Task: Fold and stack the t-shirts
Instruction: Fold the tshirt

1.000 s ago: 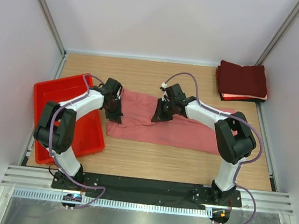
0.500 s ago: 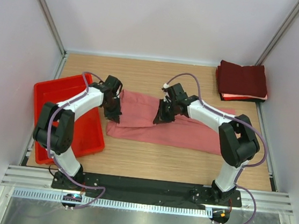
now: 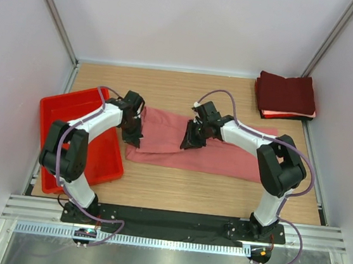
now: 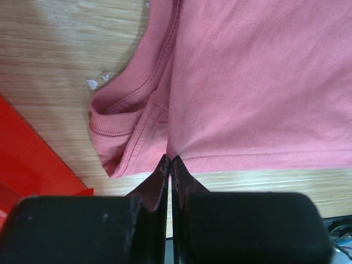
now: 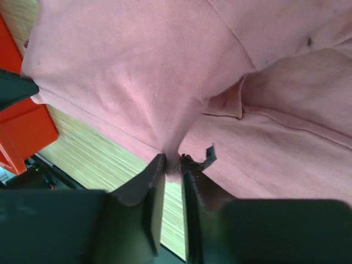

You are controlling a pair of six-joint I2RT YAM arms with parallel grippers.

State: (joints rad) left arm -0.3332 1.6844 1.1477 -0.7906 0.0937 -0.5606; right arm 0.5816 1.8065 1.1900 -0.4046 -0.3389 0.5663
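— Where's the salmon-pink t-shirt (image 3: pixel 193 152)?
— Spread on the wood-grain table (image 3: pixel 207 196) beside the red tray (image 3: pixel 61 109). The folded maroon t-shirts (image 3: pixel 286 92) sit in the far right corner by pale walls.
— Grippers?
— The left gripper (image 4: pixel 169 159) is clamped on its hem. The right gripper (image 5: pixel 173 162) has its jaws barely parted with cloth between them; I can't tell whether it grips.

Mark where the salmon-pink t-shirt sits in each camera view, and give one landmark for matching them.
Top external: the salmon-pink t-shirt lies spread across the picture's middle.
Left wrist: the t-shirt fills the upper right.
Right wrist: the t-shirt covers most of the picture.
Shared landmark: the red tray, left of the shirt from above, shows at lower left in the left wrist view and at the left edge in the right wrist view.
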